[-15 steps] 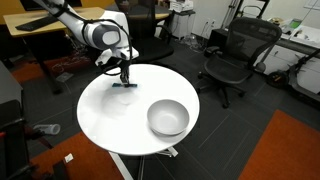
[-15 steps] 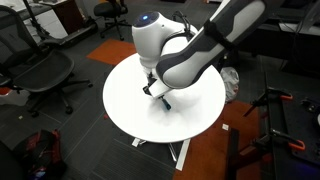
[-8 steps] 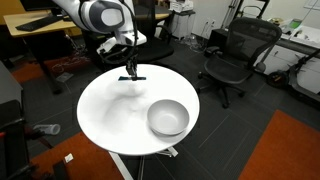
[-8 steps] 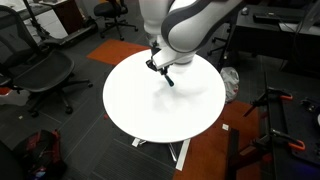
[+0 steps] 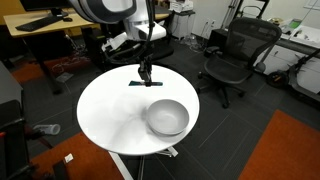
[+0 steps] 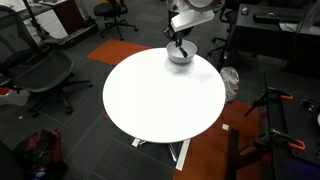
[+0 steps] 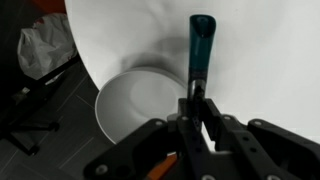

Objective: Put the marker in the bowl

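My gripper (image 5: 145, 74) is shut on the marker (image 5: 140, 83), a thin dark pen with a blue-teal part, and holds it level in the air above the round white table (image 5: 110, 115). The light grey-white bowl (image 5: 167, 117) stands on the table, below and to the right of the gripper. In the wrist view the marker (image 7: 199, 50) sticks out from between the fingers (image 7: 196, 105), with the bowl (image 7: 135, 98) just left of it. In an exterior view the gripper (image 6: 180, 42) hangs over the bowl (image 6: 181, 56) at the table's far edge.
Black office chairs (image 5: 231, 57) stand on the dark floor around the table, and another chair (image 6: 40, 75) is near it. Desks (image 5: 40, 35) line the back. An orange carpet patch (image 5: 290, 150) lies to one side. A white bag (image 7: 42, 48) sits on the floor beyond the table edge.
My gripper has lifted the marker off the table and carried it through the air towards the bowl. The bowl has not moved.
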Controlling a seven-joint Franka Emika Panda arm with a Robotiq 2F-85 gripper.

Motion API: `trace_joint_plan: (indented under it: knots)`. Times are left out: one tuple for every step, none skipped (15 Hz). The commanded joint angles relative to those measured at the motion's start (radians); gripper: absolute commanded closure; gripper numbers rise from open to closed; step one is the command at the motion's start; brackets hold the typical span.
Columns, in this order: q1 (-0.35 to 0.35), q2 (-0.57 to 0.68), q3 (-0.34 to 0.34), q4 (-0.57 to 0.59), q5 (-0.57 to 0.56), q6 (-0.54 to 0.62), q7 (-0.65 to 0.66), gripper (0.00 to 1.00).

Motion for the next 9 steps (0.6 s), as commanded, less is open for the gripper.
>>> trace_joint_plan:
  knots:
    - [-0.064,-0.011,0.001,-0.002,-0.010,0.006,-0.087,0.95]
    - [-0.081,-0.004,0.001,0.005,-0.006,0.006,-0.115,0.95]
    - [-0.095,0.004,-0.001,0.015,-0.006,0.006,-0.142,0.95]
    - [-0.109,0.011,-0.001,0.024,-0.003,0.012,-0.170,0.95]
    - [-0.119,0.018,-0.003,0.033,-0.003,0.015,-0.191,0.95]
    - [-0.129,0.028,-0.005,0.046,0.001,0.020,-0.210,0.95]
    - [-0.138,0.038,-0.006,0.058,0.004,0.022,-0.227,0.95]
    - [-0.145,0.048,-0.006,0.070,0.009,0.029,-0.240,0.95]
    - [-0.150,0.057,-0.005,0.081,0.014,0.034,-0.250,0.95]
